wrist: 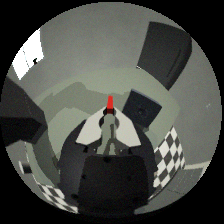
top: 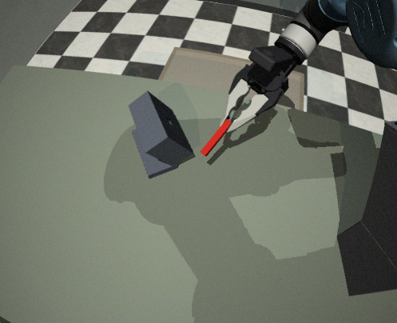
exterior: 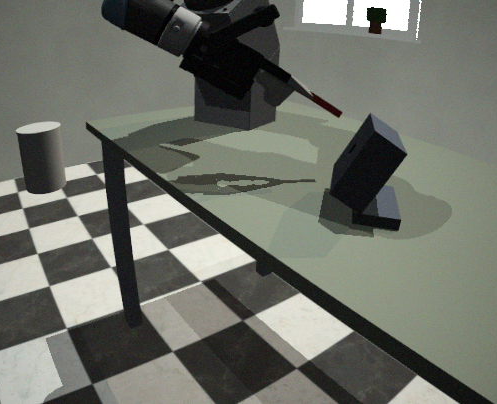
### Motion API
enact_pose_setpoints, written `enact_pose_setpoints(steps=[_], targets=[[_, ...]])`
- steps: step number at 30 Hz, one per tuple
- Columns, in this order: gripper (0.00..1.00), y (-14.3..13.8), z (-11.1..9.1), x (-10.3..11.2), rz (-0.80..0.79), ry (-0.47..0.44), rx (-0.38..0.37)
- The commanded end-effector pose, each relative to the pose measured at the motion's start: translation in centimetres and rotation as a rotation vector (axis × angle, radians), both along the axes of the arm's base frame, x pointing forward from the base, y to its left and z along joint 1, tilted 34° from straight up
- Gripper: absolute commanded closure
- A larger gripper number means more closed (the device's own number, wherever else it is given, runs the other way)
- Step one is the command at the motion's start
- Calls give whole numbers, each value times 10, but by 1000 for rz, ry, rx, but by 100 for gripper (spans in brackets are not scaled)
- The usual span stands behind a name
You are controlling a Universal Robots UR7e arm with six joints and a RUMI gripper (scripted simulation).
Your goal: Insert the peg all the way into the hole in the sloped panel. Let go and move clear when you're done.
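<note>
My gripper (top: 232, 117) is shut on the upper end of a red peg (top: 216, 137). The peg is held in the air, tilted, with its free end pointing toward the dark sloped panel (top: 170, 125) on its grey-blue base. The peg tip is a short way to the right of the panel, apart from it. In the exterior view the peg (exterior: 325, 105) hangs above and to the left of the panel (exterior: 368, 161), whose small hole (exterior: 352, 148) shows on the slanted face. In the wrist view the peg (wrist: 110, 102) sticks out ahead of the fingers, with the panel (wrist: 141, 108) to its right.
The robot's dark base block (exterior: 234, 107) stands at the back of the green table. A dark box (top: 383, 216) sits at the table's right edge. A grey cylinder (exterior: 41, 156) stands on the checkered floor beyond the table.
</note>
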State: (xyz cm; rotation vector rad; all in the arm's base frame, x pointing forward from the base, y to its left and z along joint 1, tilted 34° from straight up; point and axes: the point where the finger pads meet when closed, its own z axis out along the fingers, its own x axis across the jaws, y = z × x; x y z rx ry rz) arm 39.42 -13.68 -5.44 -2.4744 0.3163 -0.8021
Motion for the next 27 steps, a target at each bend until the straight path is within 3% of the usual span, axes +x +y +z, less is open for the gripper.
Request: enact_pose_setpoints(steps=[1, 27], targets=[[100, -4, 4, 1, -20, -10, 9], [100, -29, 23, 3, -123, -64, 53]])
